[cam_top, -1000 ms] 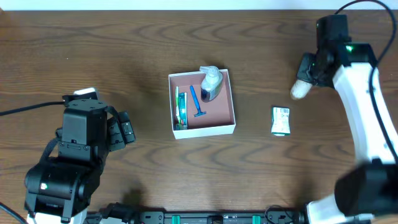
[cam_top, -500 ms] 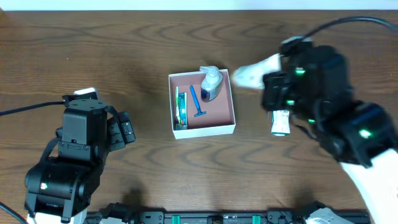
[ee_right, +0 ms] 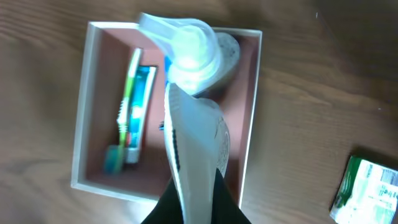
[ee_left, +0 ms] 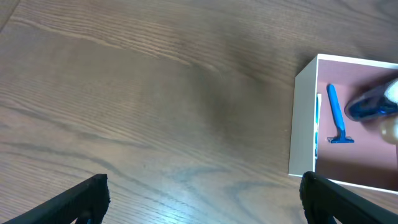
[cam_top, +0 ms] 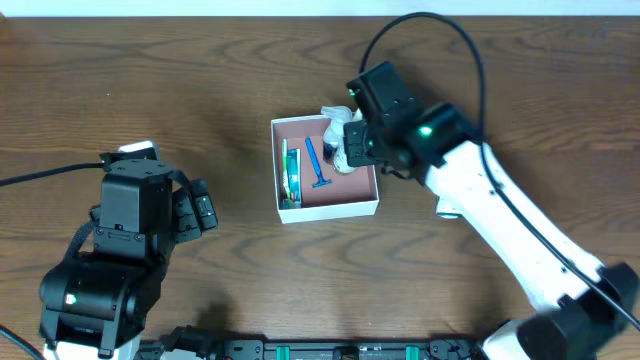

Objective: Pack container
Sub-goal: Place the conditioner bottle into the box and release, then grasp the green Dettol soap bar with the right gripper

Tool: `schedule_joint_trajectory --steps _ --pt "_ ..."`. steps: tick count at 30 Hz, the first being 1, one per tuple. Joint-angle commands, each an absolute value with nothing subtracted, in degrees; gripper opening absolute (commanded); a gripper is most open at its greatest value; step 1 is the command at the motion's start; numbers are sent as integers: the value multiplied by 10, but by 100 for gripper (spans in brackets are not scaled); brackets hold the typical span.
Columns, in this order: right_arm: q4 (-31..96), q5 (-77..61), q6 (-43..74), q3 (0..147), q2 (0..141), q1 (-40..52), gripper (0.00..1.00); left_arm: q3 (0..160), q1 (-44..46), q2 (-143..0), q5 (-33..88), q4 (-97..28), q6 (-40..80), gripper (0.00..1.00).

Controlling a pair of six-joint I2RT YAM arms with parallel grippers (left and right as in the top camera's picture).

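Overhead, container (cam_top: 330, 209) sits under right hand (cam_top: 357, 139) gripping a tube (ee_right: 196, 137).

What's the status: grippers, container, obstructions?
Left gripper open, away from container. Right gripper shut on white tube over container. Toothbrush, razor, pump bottle inside. Pump bottle crowds the drop spot.

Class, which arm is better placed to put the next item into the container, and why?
Right. The right gripper holds a white tube just above the container; the left gripper hangs open and empty, away from it.
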State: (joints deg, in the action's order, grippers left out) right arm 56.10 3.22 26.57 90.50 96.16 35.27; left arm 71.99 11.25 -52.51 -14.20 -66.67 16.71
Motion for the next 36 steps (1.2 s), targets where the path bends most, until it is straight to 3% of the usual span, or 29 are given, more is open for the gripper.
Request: schedule_joint_trajectory --steps 1,6,9,13,20,25,30,36 --pt "540 63 260 911 984 352 1 727 109 -525 -153 -668 166 98" --pt "522 70 255 911 1008 352 4 727 109 -525 -153 -668 166 98" --pt "516 73 254 911 1009 352 52 727 109 -525 -153 -668 166 98" --pt "527 70 245 920 990 352 75 727 109 -525 -153 -668 166 98" --pt "582 83 241 927 870 326 83 727 109 -525 -153 -668 166 98" --pt "661 101 242 927 800 240 84 727 109 -525 -153 -668 166 98" --pt "720 96 241 901 809 136 84 727 109 -525 -153 -668 166 98" --pt "695 94 241 802 854 91 88 727 109 -525 -153 -668 166 98"
